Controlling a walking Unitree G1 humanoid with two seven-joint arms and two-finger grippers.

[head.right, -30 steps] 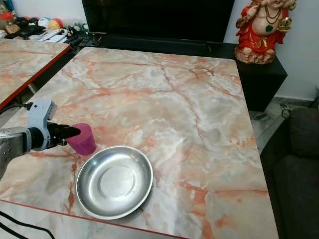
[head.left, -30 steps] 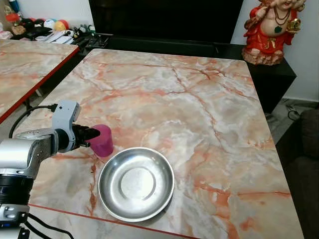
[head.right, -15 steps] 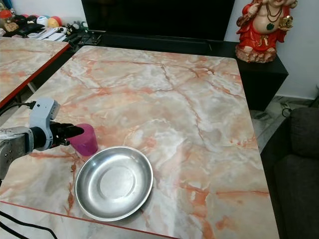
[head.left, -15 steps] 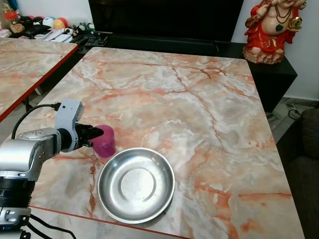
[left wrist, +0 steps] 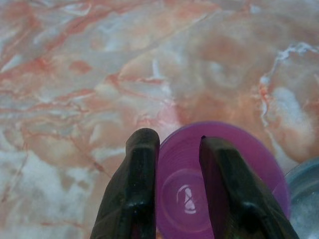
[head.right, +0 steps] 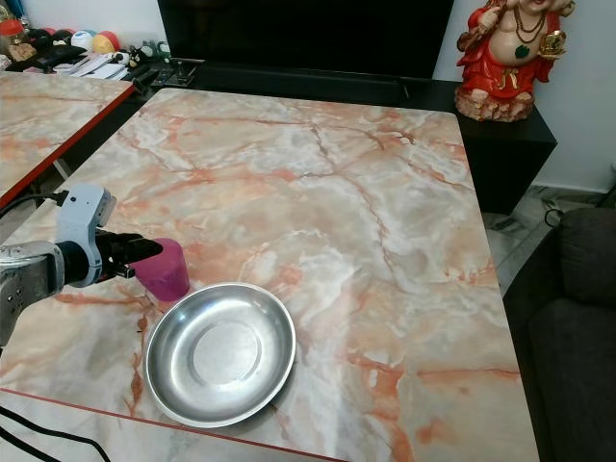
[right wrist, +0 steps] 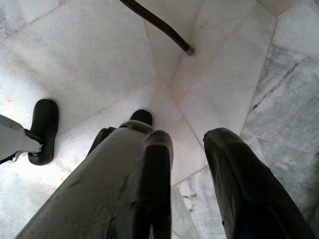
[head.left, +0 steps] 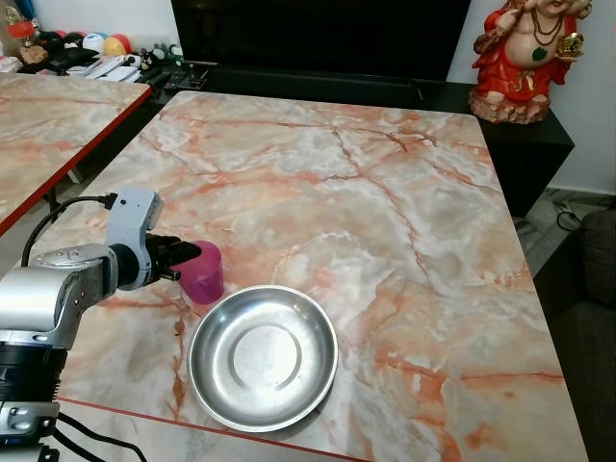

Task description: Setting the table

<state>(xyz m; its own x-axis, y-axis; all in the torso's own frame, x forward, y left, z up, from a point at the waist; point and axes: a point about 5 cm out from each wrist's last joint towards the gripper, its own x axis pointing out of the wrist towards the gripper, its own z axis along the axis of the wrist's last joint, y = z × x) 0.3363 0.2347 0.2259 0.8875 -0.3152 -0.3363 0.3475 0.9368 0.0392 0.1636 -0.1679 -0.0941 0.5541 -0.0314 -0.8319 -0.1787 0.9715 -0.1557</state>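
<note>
**Left pincer settles the pink cup beside the bowl**

Left pincer [head.left: 183,256] sits by the worktop's left edge, toward the near corner, with its two black fingers [left wrist: 135,189] straddling the rim of the pink cup [head.left: 204,273]: in the left wrist view one finger lies outside the wall and the other reaches down inside the mouth. The fingers are narrowly parted around that wall, and whether they actually press on it I cannot tell from these views. Over the last second the cup has crept a little toward the right and inward from the left edge, carried along with the arm, and over the last half second it has barely shifted at all. It stands upright on the marble worktop [head.left: 385,202], its base apparently down on the surface.

Just right of the cup, toward the near edge, lies the steel bowl [head.left: 263,356], empty, its rim close to the cup but seemingly not touching; it has kept its place throughout. The slowing of the cup suggests the placing is nearly finished, so the next likely call is to let go and draw the fingers up and out without tipping the cup.

Farther right, the right pincer [right wrist: 187,184] hangs idle over the tiled floor, fingers parted and holding nothing.
</note>
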